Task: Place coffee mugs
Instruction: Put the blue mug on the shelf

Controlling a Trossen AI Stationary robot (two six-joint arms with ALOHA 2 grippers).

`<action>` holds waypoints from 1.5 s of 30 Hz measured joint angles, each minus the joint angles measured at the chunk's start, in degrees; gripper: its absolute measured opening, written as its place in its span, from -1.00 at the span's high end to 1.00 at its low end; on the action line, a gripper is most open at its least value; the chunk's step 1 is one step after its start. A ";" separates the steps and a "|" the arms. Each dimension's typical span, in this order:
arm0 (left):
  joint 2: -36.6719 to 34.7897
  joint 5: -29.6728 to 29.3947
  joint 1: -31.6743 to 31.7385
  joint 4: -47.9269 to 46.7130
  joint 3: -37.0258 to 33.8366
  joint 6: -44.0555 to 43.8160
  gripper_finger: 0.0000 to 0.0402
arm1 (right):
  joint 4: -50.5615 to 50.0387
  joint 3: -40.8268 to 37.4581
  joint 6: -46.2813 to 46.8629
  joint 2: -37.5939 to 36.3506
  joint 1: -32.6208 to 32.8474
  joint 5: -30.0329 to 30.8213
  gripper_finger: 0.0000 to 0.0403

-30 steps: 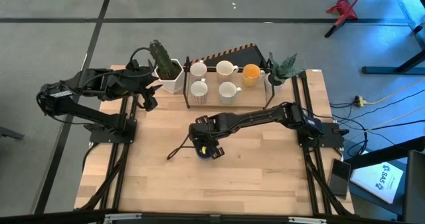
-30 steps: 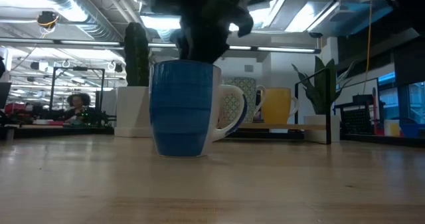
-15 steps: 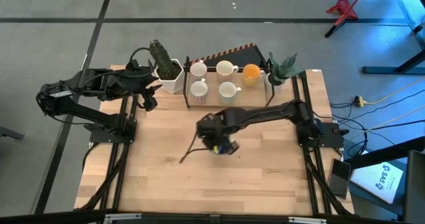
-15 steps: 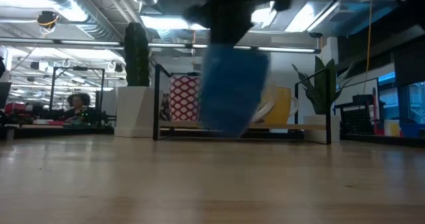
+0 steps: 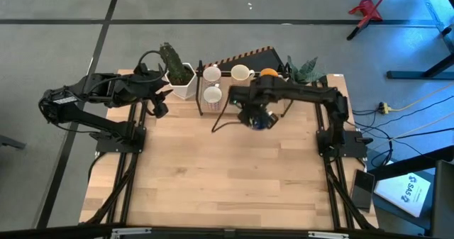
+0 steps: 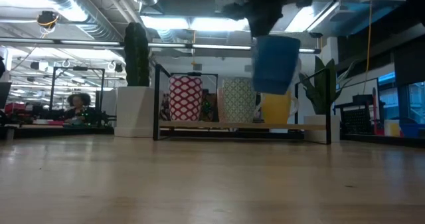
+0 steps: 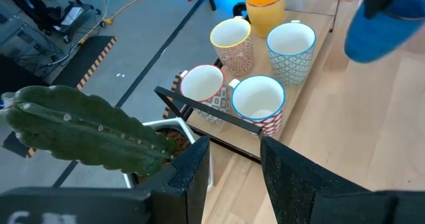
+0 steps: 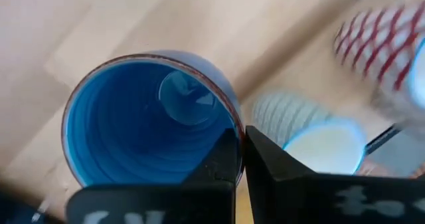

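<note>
My right gripper (image 5: 257, 115) is shut on a blue mug (image 5: 263, 120), lifted in the air just in front of a black rack (image 5: 200, 97) at the table's far edge; the low view shows the mug (image 6: 275, 64) hanging high. On the rack stand an orange mug (image 7: 265, 3) and several white patterned mugs (image 7: 258, 103), upright on their bases. My left gripper (image 7: 232, 177) is open and empty, waiting at the far left beside the cactus pot (image 5: 182, 79). My right gripper pinches the blue mug's rim (image 8: 232, 125), one finger (image 8: 222, 159) inside the mug and one (image 8: 269, 167) outside its wall. The fingers come from above, pointing down. The mug hangs below them, clear of the table, mouth up and slightly tilted.
A cactus (image 5: 170, 58) in a white pot stands left of the rack, and a leafy plant (image 5: 303, 71) in a white pot right of it. A dark cable (image 5: 221, 122) trails from the right arm. The bare wooden table (image 5: 227, 182) stretches toward the near edge.
My right gripper has lifted the blue mug off the middle of the table and carried it up and toward the far right, to the rack. The mug, which stood on the table, now hangs clear and slightly tilted.
</note>
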 joint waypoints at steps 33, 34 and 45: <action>0.00 -10.51 1.79 0.19 0.00 -0.37 0.36 | 16.97 -27.44 -15.00 -11.72 -24.52 -5.54 1.00; 0.00 -10.51 2.18 0.19 0.00 -0.37 0.36 | 16.93 -27.44 -15.02 -11.72 -24.93 -5.72 1.00; 0.00 -9.61 5.05 0.17 0.00 -0.37 0.36 | 17.11 -27.44 -15.31 -11.72 -25.76 -6.44 0.98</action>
